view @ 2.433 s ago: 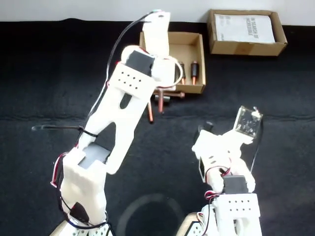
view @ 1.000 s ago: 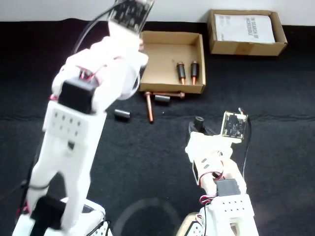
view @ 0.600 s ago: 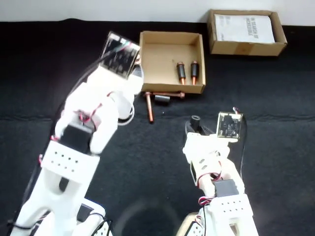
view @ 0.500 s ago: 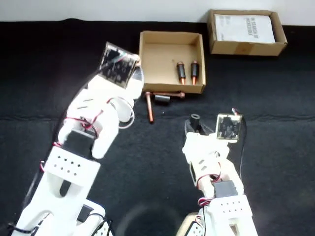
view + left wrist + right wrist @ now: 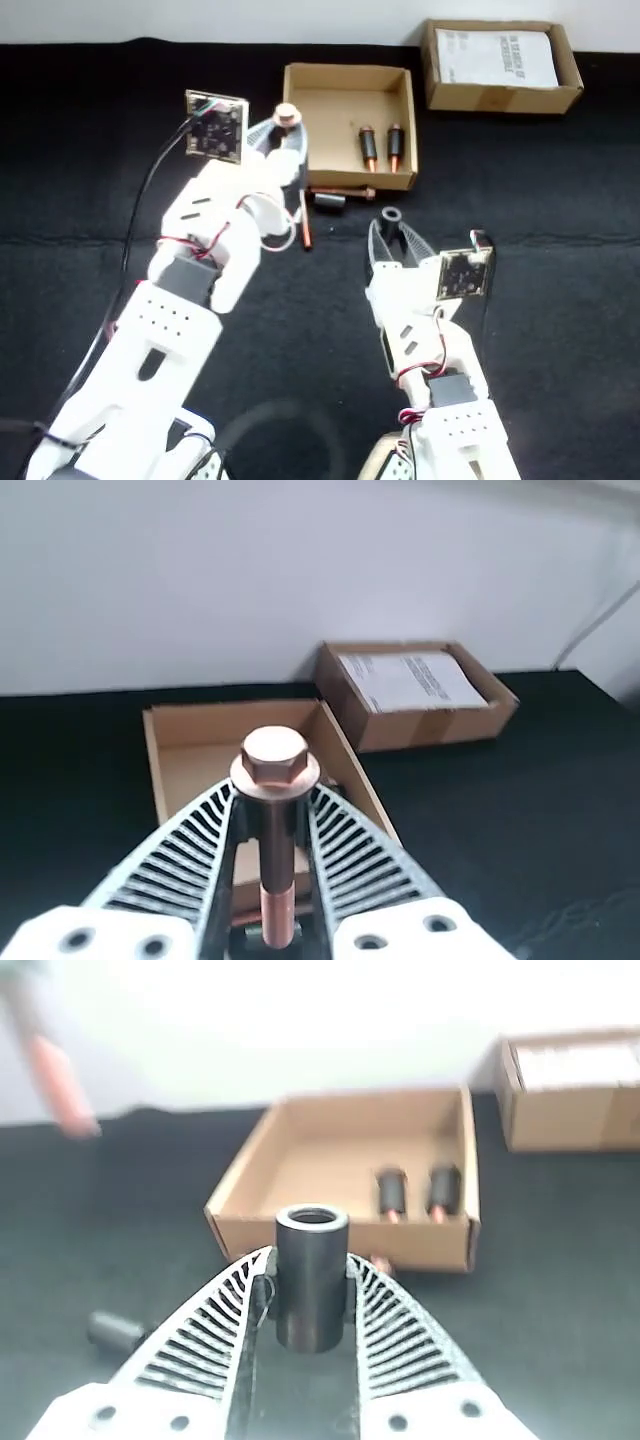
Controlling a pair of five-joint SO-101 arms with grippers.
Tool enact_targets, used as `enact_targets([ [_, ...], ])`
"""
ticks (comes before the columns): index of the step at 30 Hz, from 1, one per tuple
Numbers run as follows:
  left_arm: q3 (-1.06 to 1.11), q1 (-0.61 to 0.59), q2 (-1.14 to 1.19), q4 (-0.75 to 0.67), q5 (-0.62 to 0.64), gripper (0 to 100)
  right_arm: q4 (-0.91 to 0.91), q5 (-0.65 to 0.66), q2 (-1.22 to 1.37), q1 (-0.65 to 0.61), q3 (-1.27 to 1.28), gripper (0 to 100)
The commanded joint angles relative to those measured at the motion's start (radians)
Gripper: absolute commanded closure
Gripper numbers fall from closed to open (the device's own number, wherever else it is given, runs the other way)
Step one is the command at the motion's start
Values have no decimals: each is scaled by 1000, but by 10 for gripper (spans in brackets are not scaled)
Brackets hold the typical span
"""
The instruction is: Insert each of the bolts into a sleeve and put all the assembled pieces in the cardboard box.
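Left gripper [image 5: 285, 131]: clamped on a copper-coloured hex-head metal bolt [image 5: 287, 115], head up above the fingers, shank pointing down between them

Right gripper [image 5: 390, 229]: clamped on a short black metal sleeve [image 5: 389, 215], open bore facing up

Key relation: bolt up and to the left of the sleeve in high view, near but clearly apart, axes not lined up. Each part's long axis upright, across its own gripper's fingers. Shank tip free and pointing down, head up, so probably a straight push down into the bore. Can't tell how much shank is reachable from below

Open brown cardboard box [image 5: 350, 181] just beyond both grippers, two assembled pieces [image 5: 369, 147] side by side inside, near its right wall. On the black tabletop [image 5: 560, 300]: one loose copper bolt [image 5: 346, 192] along the box's front wall, a loose black sleeve [image 5: 329, 200] touching or just beside it, another angled copper bolt [image 5: 304, 228] just in front, part hidden by the left arm

Vs 2.4 s ago: left arm then stretched out over the box's front edge, now with its gripper raised and tipped level, the bolt head up by the box's left wall. Right gripper then farther from the box, now closer with the sleeve raised. Box contents and the visible loose parts unchanged
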Motion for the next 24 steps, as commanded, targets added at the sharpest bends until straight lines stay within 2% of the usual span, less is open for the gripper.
enact_targets([
  [1, -15, 58, 22, -28, 51, 992, -59, 11, -10, -25, 85, 991],
  [5, -51, 110, 53, -28, 98, 992, -59, 11, -10, -58, 113, 991],
  [12, -199, 173, 127, -23, 97, 992, -54, 11, -10, -81, 125, 991],
  [21, -236, 226, 140, -20, 91, 992, -51, 11, -10, -81, 125, 991],
  [24, -237, 225, 137, 52, 92, 992, -51, 11, -10, -81, 125, 991],
])
